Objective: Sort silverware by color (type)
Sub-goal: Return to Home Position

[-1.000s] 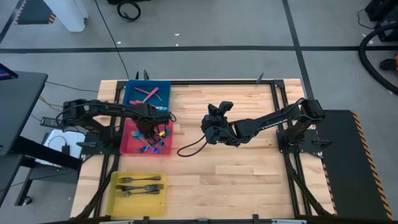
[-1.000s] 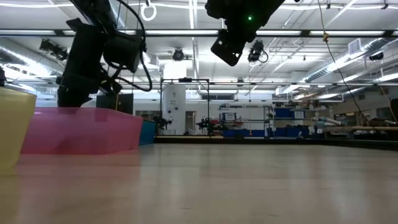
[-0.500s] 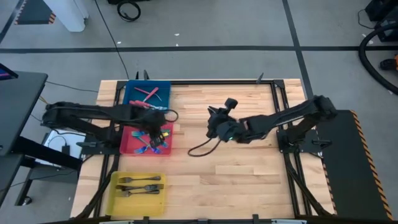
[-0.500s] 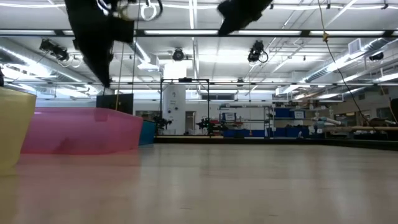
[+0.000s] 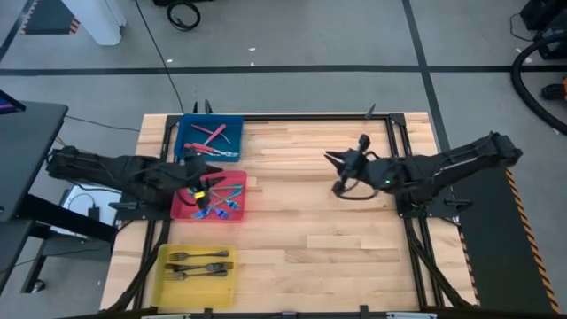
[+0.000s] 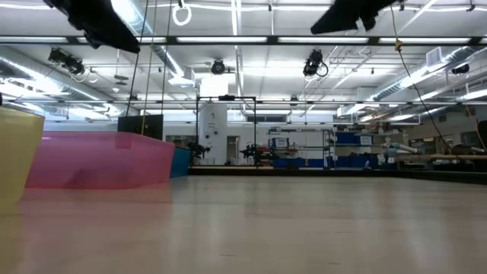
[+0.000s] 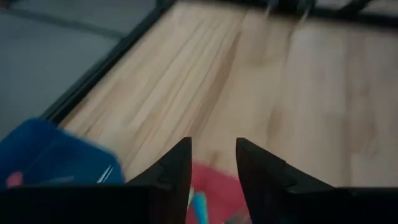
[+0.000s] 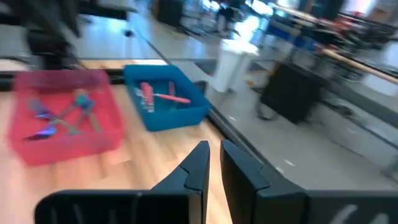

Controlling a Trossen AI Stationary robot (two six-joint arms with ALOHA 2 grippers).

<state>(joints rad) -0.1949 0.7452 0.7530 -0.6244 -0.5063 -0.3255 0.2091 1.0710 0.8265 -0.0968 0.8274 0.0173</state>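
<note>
Silverware lies sorted in three bins on the table's left side. Red-handled forks [image 5: 213, 133] lie in the blue bin [image 5: 188, 147]. Blue and teal forks [image 5: 221, 202] lie in the pink bin [image 5: 184, 209]. Dark metal forks [image 5: 199, 262] lie in the yellow bin [image 5: 168, 282]. My left gripper [image 5: 197, 182] hovers above the pink bin's far left corner, open and empty [image 7: 212, 163]. My right gripper [image 5: 335, 161] hangs high over the table's right middle, shut and empty [image 8: 214, 163]. The right wrist view shows the pink bin [image 8: 106, 140] and the blue bin [image 8: 193, 109] farther off.
Bare wooden tabletop [image 5: 310, 230] spreads between the bins and the right arm. A black cable [image 5: 354, 190] loops under the right wrist. A dark frame rail [image 5: 310, 116] runs along the far edge. In the low view both arms show only at the top [image 6: 99, 23] [image 6: 350, 11].
Both arms have drawn back and risen. My left gripper has lifted off the pink bin. My right gripper has moved from the table's middle toward the right edge and turned. In the low view both have climbed almost out of the picture.
</note>
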